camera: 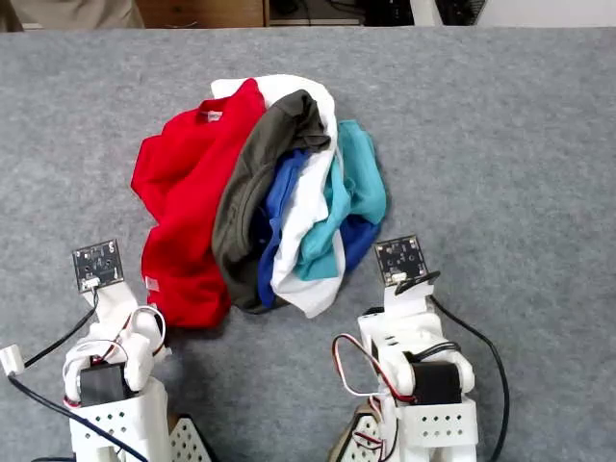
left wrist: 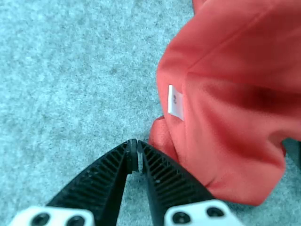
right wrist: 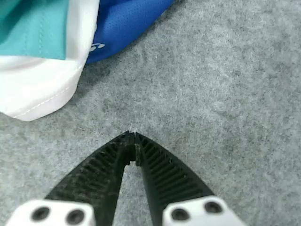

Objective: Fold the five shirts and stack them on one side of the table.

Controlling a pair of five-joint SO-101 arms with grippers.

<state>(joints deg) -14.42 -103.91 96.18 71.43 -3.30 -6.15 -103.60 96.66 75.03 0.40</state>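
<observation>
Sitting in one loose heap mid-desk (camera: 500, 144), all five shirts are crumpled and overlapping, none folded or stacked yet.

Pile order, left to right in the high view:
- red shirt (camera: 183, 202): biggest patch, takes the whole left side and its near hem reaches toward the left arm (camera: 111, 332)
- olive-grey shirt (camera: 255, 173): draped over the red one's right edge
- blue shirt (camera: 277, 207): narrow strip between olive-grey and white, and it shows again at the near-right edge under the teal
- white shirt (camera: 310, 197): runs from the far edge of the pile to its near tip
- teal shirt (camera: 361, 173): right side, lying on the white and blue

Left end effector (left wrist: 136, 149): fingers closed tip to tip, holding nothing. It is over bare grey desk just beside the near-left corner of the red shirt. Can't tell if one finger touches the fabric. A white care tag (left wrist: 175, 102) sticks out of that hem.

Right end effector (right wrist: 132, 141): also fully closed and empty, over bare desk. It is near the pile's near-right edge but apart from it. White hem and blue fabric are the closest cloth.

Right arm (camera: 414, 337) sits at the near edge, right of the left one.
</observation>
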